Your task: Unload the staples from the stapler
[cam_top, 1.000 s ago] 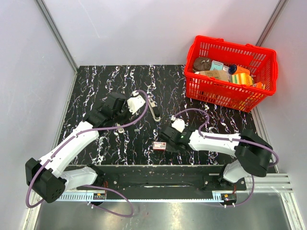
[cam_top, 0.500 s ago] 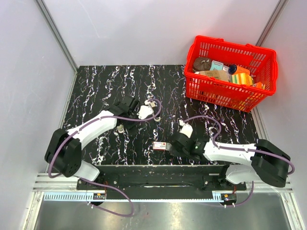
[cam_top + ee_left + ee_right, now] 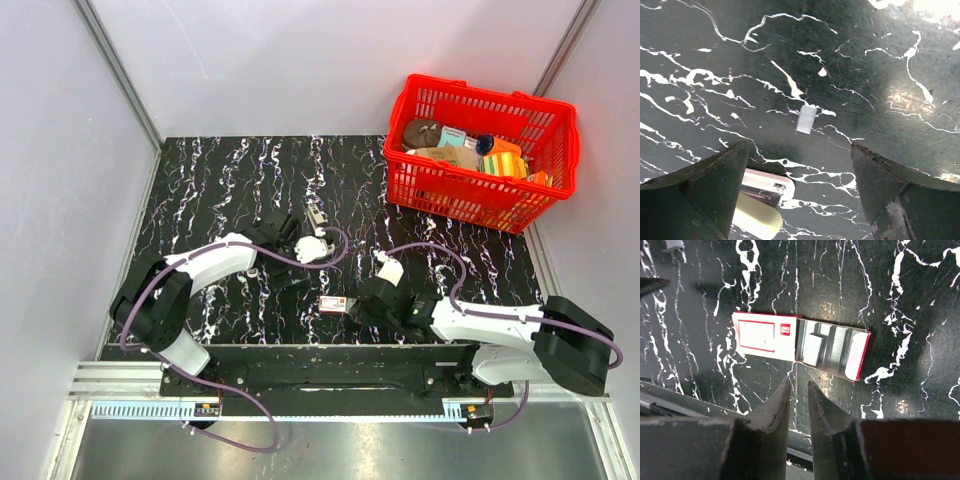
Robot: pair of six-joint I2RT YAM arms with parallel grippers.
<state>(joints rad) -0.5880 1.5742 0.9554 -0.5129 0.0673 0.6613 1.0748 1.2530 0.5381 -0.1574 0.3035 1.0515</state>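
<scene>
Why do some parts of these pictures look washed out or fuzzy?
Left wrist view: lamp glare whitens the glossy table at the top right, and the near fingers are dark and soft, while the small staple piece is sharp. Right wrist view: the staple box is crisp, the fingers blurred.

A small red-and-white box (image 3: pixel 801 346) is seen lying flat on the black marbled worktop (image 3: pixel 900 300). Its sleeve is slid partly off to the left, so that the inner tray is exposed on the right side. In the tray, silver staple strips (image 3: pixel 825 351) are laid side by side. The right gripper (image 3: pixel 799 405) is positioned just below the box, its two dark fingers (image 3: pixel 771 415) nearly closed, with only a narrow gap left between them and nothing held.
</scene>
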